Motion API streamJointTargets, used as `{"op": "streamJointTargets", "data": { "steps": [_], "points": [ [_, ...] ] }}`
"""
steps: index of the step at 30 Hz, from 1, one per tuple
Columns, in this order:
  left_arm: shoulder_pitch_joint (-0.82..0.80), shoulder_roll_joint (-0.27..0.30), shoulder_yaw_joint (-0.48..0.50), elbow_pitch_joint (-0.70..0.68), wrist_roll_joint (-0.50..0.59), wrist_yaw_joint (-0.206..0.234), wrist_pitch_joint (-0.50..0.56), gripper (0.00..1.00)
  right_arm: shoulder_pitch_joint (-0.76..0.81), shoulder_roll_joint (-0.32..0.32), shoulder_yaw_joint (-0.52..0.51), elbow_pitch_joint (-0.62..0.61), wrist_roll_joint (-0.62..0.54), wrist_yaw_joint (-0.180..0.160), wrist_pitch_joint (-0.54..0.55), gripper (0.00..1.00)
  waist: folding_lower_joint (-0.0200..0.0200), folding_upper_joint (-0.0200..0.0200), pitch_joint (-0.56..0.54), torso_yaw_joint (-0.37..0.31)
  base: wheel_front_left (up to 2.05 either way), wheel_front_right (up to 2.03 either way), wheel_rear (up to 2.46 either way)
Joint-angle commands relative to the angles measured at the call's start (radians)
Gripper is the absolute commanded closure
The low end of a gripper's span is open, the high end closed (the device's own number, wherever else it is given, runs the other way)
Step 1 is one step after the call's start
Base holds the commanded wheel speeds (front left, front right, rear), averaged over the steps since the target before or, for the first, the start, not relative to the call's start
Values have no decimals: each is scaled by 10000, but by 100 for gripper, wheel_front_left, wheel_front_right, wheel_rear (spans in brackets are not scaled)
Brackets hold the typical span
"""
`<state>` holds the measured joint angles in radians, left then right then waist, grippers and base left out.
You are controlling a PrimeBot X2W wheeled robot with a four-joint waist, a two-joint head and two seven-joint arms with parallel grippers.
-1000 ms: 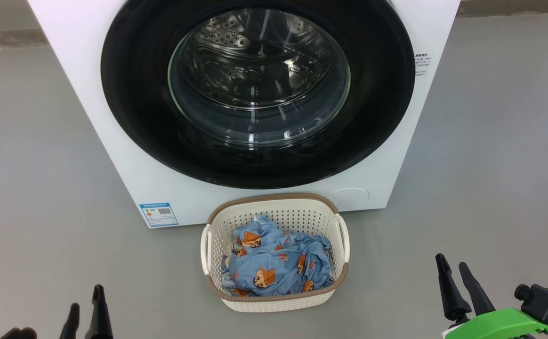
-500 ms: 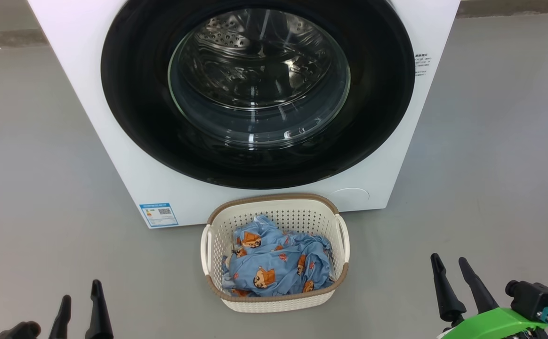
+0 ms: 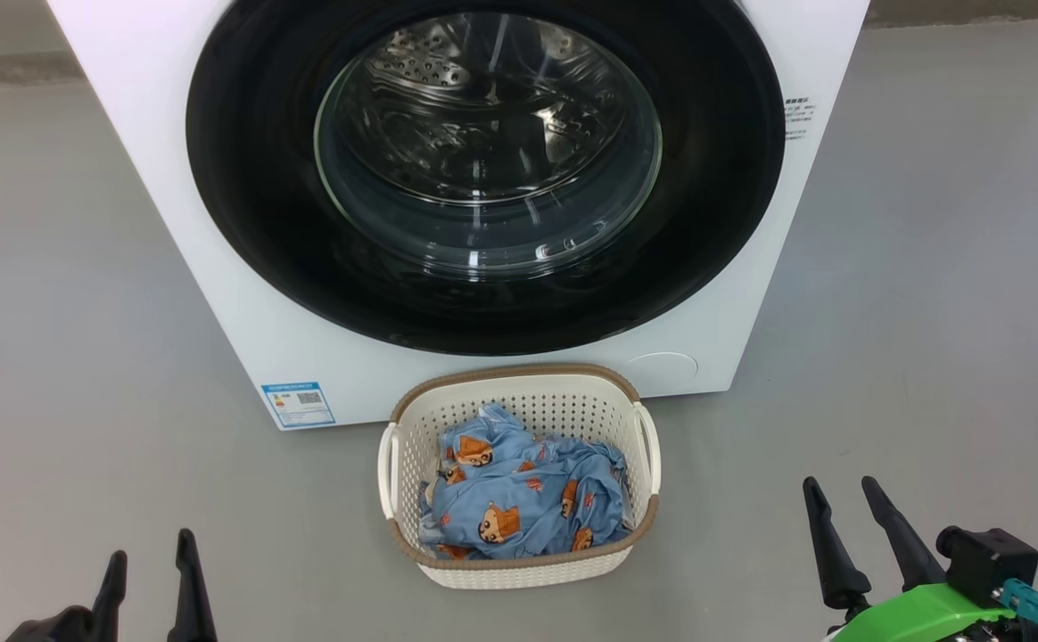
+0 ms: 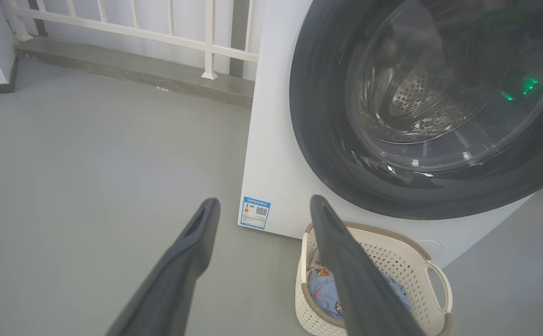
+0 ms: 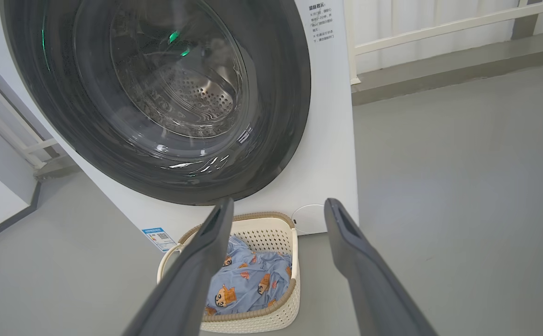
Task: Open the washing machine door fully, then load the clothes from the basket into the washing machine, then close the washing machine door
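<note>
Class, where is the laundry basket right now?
In the head view the basket sits centrally on the floor, just before the washing machine, below its door.

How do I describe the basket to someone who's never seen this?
Find the big white washing machine with the round black door. On the grey floor just before it sits the basket: cream perforated plastic, brown rim, holding blue cartoon-print clothes.

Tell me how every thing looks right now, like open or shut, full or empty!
Large round glossy black washing machine door: shut.
Big white front-loading washing machine: steel drum looks empty through the glass.
Small cream perforated plastic basket: upright on the grey floor, partly filled.
Light blue cartoon-print fabric clothes: crumpled inside the basket.
Left end effector: open, empty.
Right end effector: open, empty.
</note>
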<state>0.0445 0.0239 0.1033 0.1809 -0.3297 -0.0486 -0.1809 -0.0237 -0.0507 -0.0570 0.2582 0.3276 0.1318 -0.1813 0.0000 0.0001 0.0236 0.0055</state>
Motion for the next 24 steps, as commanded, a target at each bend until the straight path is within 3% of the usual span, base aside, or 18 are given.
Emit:
{"op": "streamJointTargets", "data": {
  "steps": [1, 24],
  "points": [
    [-61, 217, 269, -339, 397, 15, -192, 0, -457, -72, 207, -303, -439, -9, -193, 0, 0, -1, 13, -12, 0, 0, 0],
    [128, 264, 492, -454, 2813, 40, -809, 0, -471, -25, 315, -489, -3049, -11, -805, 0, 0, -1, 16, 21, 0, 0, 0]
  ]
}}
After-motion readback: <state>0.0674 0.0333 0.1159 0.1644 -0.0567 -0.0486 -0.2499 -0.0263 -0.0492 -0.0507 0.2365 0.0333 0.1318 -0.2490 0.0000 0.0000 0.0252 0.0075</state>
